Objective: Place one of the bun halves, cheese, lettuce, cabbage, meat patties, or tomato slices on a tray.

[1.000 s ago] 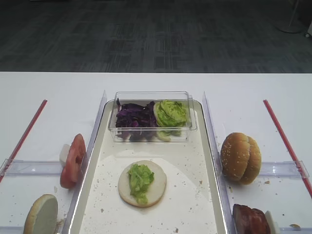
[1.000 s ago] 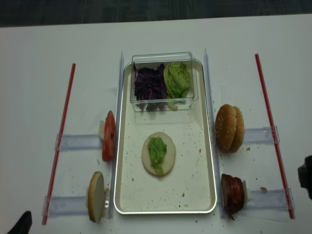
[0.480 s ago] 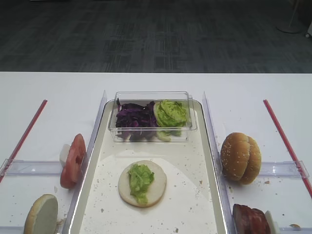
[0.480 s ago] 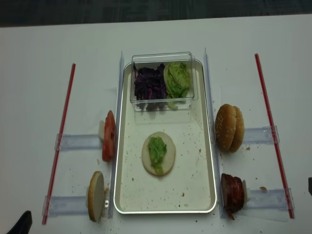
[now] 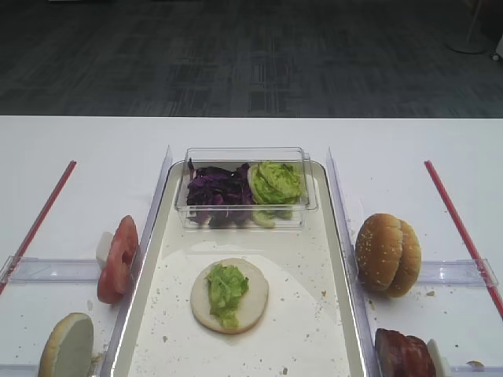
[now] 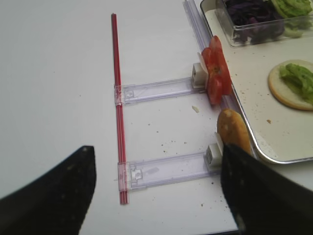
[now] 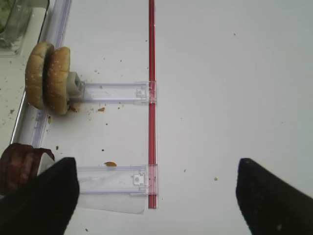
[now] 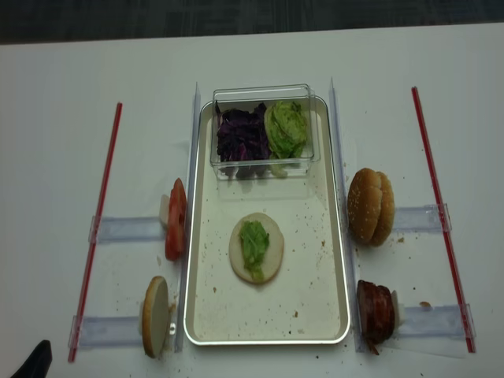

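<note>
Table: white table carries everything; dark carpeted floor lies beyond its far edge.
Tray: tray lies between the two tools, ahead of both; its floor is crumb-speckled.
Tub: clear tub sits at the tray's far end, holding purple cabbage beside a smaller green clump.
Placed so far: one pale bun half lies flat mid-tray with lettuce on top.
Sesame buns: bun halves stand on edge ahead and to the left of the right tool, just outside the tray rim.
Meat patties: meat patties stand touching-close to the right tool's left finger, nearest of all.
Tomato slices: tomato slices stand ahead and to the right of the left tool; a bun half sits nearer, just off its right finger.
Right tool: right tool draws back spread wide, holding nothing.
Left tool: left tool hovers spread, empty too.
Step in hand: drawing the right tool back, the lettuce already placed; for a patty, I'd swing the right tool left, straddle one disc across its faces, close gently, lift clear of the rail, then lay it flat on the lettuce.
Risk: glossy patties may slip or drag a neighbour.
</note>
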